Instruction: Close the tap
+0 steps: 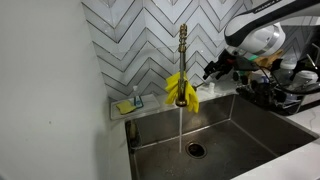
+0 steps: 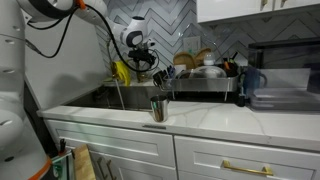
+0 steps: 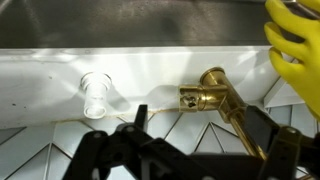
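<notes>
The tap point(image 1: 182, 50) is a tall slim brass faucet with a coiled neck, standing behind the sink. A pair of yellow rubber gloves hangs over its lower part. A thin stream of water point(image 1: 180, 125) runs from it into the basin. My gripper point(image 1: 212, 69) is beside the tap at glove height, not touching it. In the wrist view the brass tap body point(image 3: 203, 97) and its slanting brass stem lie just ahead of my open fingers point(image 3: 195, 160), with the gloves point(image 3: 298, 50) at the edge. In an exterior view the gloves show beside my gripper point(image 2: 144, 65).
The steel sink point(image 1: 240, 125) has a drain point(image 1: 195, 150). A soap dish point(image 1: 130, 103) sits on the ledge. A dish rack point(image 2: 205, 75) with crockery stands past the sink. A metal cup point(image 2: 158, 108) is on the counter front. A white fitting point(image 3: 97, 92) is on the ledge.
</notes>
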Controlling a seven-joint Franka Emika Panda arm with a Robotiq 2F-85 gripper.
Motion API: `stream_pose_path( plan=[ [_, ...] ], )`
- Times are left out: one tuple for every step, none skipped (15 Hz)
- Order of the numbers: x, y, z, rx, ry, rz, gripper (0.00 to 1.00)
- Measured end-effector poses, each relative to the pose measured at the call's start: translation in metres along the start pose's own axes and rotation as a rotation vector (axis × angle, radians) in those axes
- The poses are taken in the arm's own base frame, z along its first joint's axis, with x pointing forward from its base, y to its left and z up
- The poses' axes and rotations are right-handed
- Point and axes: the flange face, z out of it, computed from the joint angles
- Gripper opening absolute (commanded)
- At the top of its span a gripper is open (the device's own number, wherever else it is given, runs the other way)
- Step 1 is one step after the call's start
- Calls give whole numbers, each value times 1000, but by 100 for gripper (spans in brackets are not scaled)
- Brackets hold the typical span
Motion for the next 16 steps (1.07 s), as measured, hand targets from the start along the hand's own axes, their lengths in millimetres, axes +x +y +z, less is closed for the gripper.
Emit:
stream_pose_path(
  plan=[
    [3,1,3,6,2,-2,93],
    [5,3,7,12,3,-3,88],
    [7,4,11,18,5,-4,88],
    [10,5,15,24,7,-5,88],
    [12,7,19,30,6,-5,88],
    [13,8,23,37,4,-4,90],
    [15,8,27,45,-1,-3,90],
    [16,9,31,54,-8,-2,88],
    [17,9,35,63,-16,-1,86],
    [17,10,38,72,-26,-1,75],
    [18,10,41,80,-36,0,68],
    [18,10,43,86,-43,0,59],
    [19,10,44,92,-51,-1,52],
    [20,11,45,97,-57,-1,44],
    [20,11,45,100,-61,-1,34],
    [21,11,45,103,-65,-2,28]
  ],
)
